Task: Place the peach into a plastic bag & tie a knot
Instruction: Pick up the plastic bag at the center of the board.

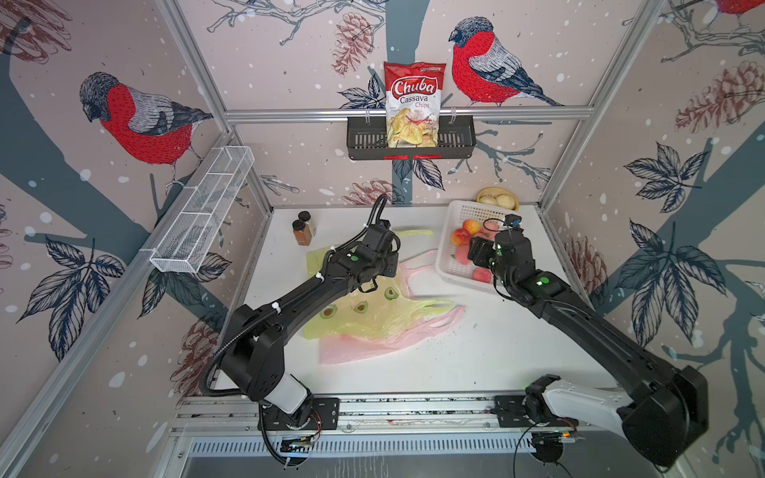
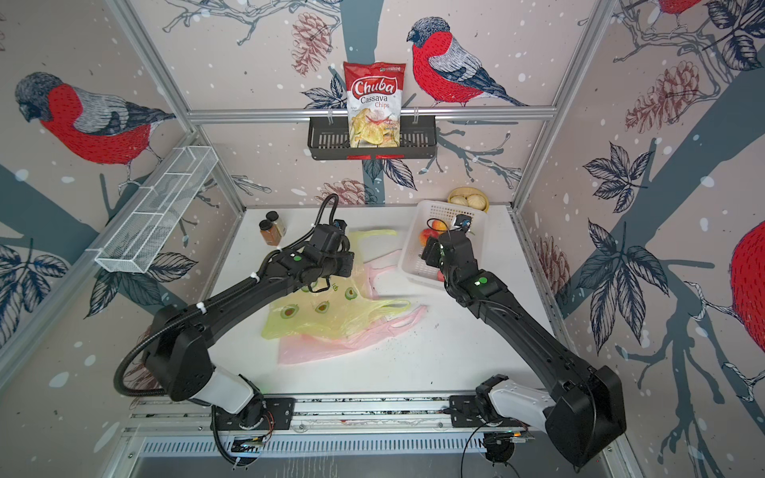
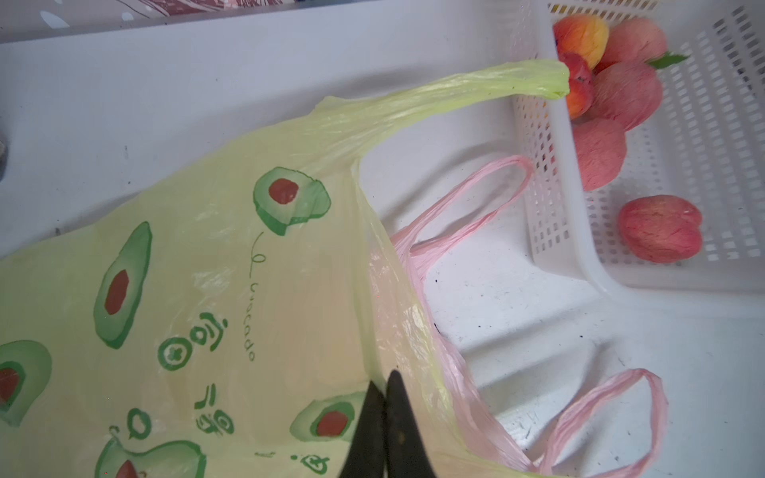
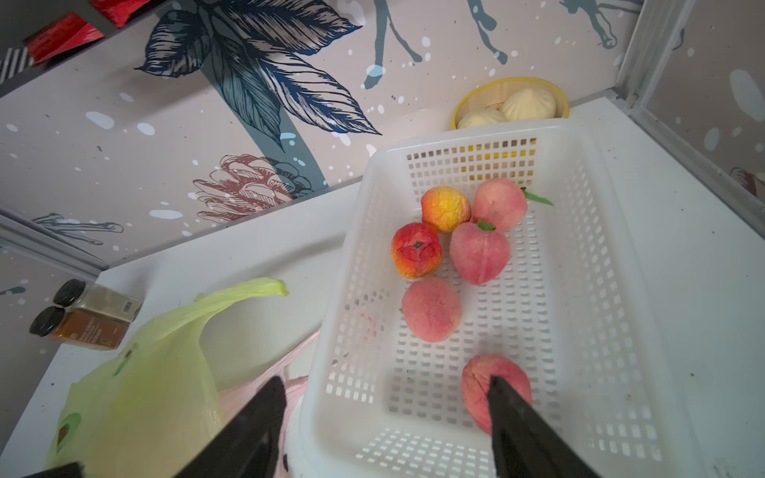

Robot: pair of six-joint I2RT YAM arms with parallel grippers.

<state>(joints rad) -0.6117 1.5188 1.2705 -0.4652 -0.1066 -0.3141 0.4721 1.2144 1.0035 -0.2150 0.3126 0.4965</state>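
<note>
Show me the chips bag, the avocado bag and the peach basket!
chips bag (image 1: 414,87): in a top view, on its red logo.
avocado bag (image 3: 215,265): left wrist view, on its printed middle.
peach basket (image 4: 488,131): right wrist view, on the rim beside the yellow bowl.

The yellow-green bag (image 3: 207,289) pinched in my left gripper (image 3: 385,383) carries the green word "avocado". It runs along the film just ahead of my fingertips, among printed avocado halves. The other green characters near it I cannot read. Far beyond that gripper, on the back wall, the chip bag (image 1: 414,103) (image 2: 374,103) standing in the black basket (image 1: 364,140) reads "Chuba Cassava Chips". The labels on the spice jars (image 4: 91,318) are too small to read.
</note>
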